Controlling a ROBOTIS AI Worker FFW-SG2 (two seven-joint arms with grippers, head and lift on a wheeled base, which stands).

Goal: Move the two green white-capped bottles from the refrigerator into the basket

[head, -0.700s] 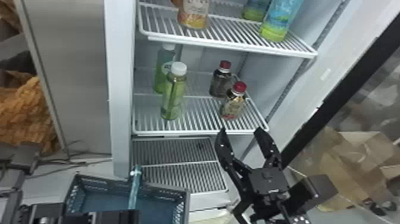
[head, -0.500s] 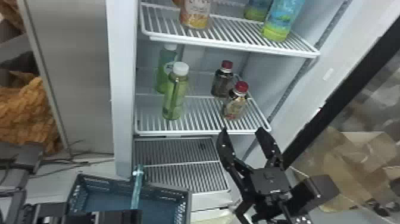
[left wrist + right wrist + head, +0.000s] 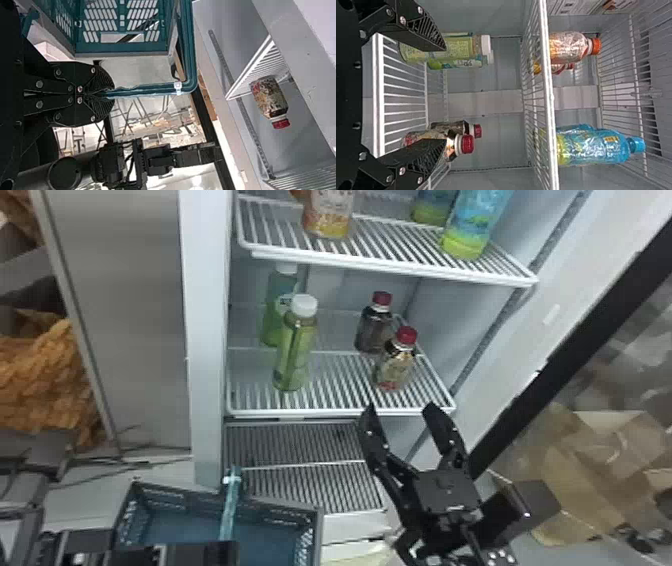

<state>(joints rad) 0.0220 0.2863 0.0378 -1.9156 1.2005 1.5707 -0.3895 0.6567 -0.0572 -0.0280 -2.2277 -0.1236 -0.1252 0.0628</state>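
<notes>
1. Front green white-capped bottle [image 3: 295, 350]: upright on the refrigerator [image 3: 205, 315]'s wire shelf [image 3: 340, 410], left side. Pale green label, print too small to make out.
2. Rear green white-capped bottle [image 3: 274, 317]: upright on the same shelf, just behind the front one. Green and blue label with white marks, wording illegible.
3. Right gripper [image 3: 401, 408]: in front of that shelf's front edge, fingers wide apart, nothing between them.
4. Left gripper [image 3: 227, 546]: at the basket [image 3: 320, 535], fingers together, clamped on its teal handle [image 3: 229, 510], which stands raised.
5. Basket: blue-green, slotted walls, low before the refrigerator and towards the left.
6. Two red-capped dark bottles [image 3: 395, 365]: same shelf, right of the green pair, one behind the other; front one has a patterned label.
7. Upper shelf [image 3: 395, 267]: orange-and-yellow labelled bottle [image 3: 327, 215] at left, blue-and-green bottles [image 3: 472, 230] at right.
</notes>
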